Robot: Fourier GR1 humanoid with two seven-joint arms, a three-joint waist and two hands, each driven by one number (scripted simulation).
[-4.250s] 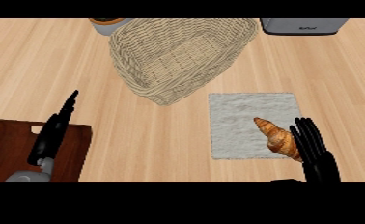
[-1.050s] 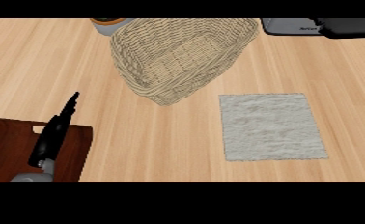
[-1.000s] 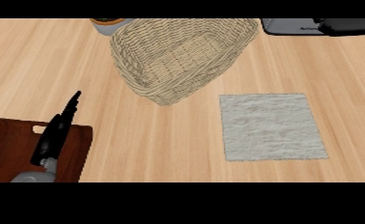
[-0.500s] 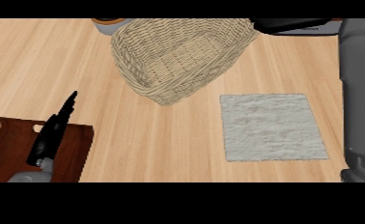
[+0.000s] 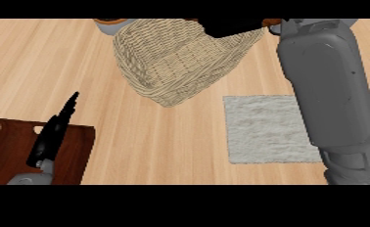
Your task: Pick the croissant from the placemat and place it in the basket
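The right hand (image 5: 230, 25) has swung in over the woven wicker basket (image 5: 177, 59) at twelve o'clock, its grasp hidden, leaving the grey cloth placemat (image 5: 266, 129) bare, so release looks imminent.

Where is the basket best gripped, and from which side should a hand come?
Probably on the basket at its left rim, coming from the left: the wall looks thin and the top is open, so fingers could pinch over it. The right hand hangs over the far right rim.
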